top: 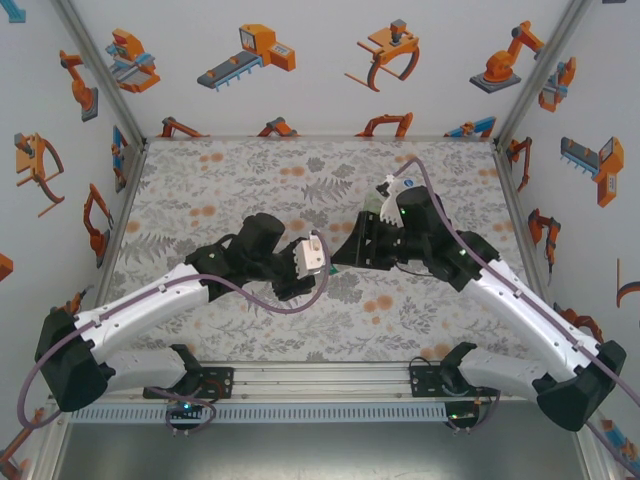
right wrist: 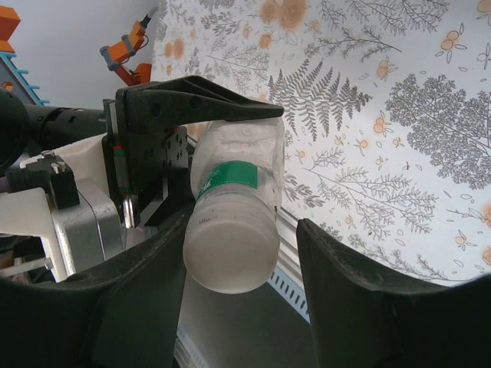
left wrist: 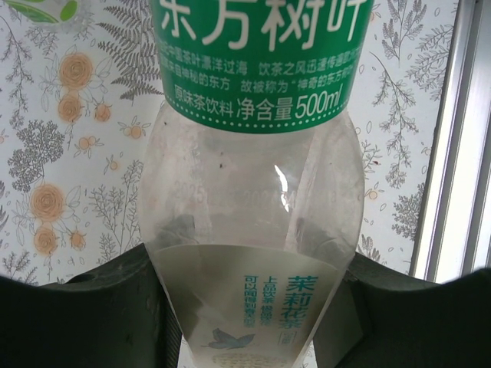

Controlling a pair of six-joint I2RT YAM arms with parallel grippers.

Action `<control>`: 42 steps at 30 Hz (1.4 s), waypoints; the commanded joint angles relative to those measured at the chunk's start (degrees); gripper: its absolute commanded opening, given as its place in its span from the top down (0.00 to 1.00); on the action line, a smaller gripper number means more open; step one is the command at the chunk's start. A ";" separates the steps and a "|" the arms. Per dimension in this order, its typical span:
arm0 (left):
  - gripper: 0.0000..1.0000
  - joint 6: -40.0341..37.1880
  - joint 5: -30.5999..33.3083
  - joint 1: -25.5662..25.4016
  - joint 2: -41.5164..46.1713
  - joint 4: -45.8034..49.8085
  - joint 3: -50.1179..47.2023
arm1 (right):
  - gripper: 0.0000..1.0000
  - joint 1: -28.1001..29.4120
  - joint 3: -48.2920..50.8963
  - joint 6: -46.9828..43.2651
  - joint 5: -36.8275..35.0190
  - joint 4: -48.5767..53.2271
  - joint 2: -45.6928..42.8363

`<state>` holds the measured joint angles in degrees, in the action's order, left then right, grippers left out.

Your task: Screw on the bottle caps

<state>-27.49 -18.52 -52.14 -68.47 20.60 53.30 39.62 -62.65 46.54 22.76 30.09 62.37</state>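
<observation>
Closest to the left wrist lens is the labelled bottle (left wrist: pixel 249 207), its clear lower body pinched between the dark fingers of the left claw (left wrist: pixel 253 291). That claw is clamped fully on it, holding it off the surface (top: pixel 250 180) with the green label and far end pointing away. Seen from the right wrist, that far end faces me as a whitish round disc with a green band behind it, sitting between the fingers of the right claw (right wrist: pixel 242 238). Those fingers are parted around it and not gripping: one lies close alongside, the other stands clear, with a gap showing between it and the bottle.

I read this as the tightening step on this bottle, with the twisting grip not on at this instant. Next I would want the right claw centred on the round end and closed squarely. It should then roll about the bottle's long axis while the left claw holds firm — the bottle is tilted, so the wrist must match that angle.

Whether the whitish disc is a seated cap or the bare mouth I cannot tell. From above, both wrists overlie the meeting point mid-surface, so the bottle is hard to pick out there. A whitish object (top: pixel 386 198) just behind the right wrist is too small to identify. A green-and-white scrap (left wrist: pixel 38 9) is cut off at the top corner of the left wrist view.
</observation>
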 commanded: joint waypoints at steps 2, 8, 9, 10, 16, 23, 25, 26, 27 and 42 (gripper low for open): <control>0.95 1.06 -0.61 0.02 0.18 -3.06 2.34 | 0.51 0.11 -1.41 1.36 0.69 -0.58 1.24; 0.81 1.05 0.76 0.02 0.56 -2.61 2.07 | 0.60 0.11 -1.54 0.96 1.05 -1.10 2.05; 0.78 0.98 0.77 0.02 0.68 -2.56 1.98 | 0.62 0.11 -1.55 0.91 1.05 -1.17 2.19; 0.74 0.95 1.00 0.02 0.75 -2.42 1.98 | 0.64 0.15 -1.74 0.79 1.05 -1.25 2.36; 0.54 0.96 1.77 0.02 1.75 -2.39 1.43 | 0.71 0.11 -3.01 -0.46 1.22 -1.26 3.96; 0.33 0.94 2.98 0.02 4.37 -2.81 -0.18 | 0.75 0.11 -6.14 -4.36 -0.28 1.33 7.26; 0.25 0.87 3.27 0.04 5.40 -2.76 -0.72 | 0.76 0.11 -7.81 -6.27 -1.08 2.76 8.79; 0.24 0.88 3.48 0.09 5.74 -2.60 -0.88 | 0.76 0.14 -8.64 -7.13 -1.51 3.33 9.56; 0.24 0.77 3.89 0.10 6.36 -2.27 -1.04 | 0.76 0.03 -9.74 -8.27 -2.13 4.24 10.49; 0.17 4.60 5.85 0.11 18.80 -0.82 -7.69 | 0.77 -2.31 -37.61 -24.13 -15.24 23.64 34.61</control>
<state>-25.28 -12.84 -51.83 -51.40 19.35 46.92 38.65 -95.83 26.02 11.68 48.62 94.21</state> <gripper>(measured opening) 0.826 0.438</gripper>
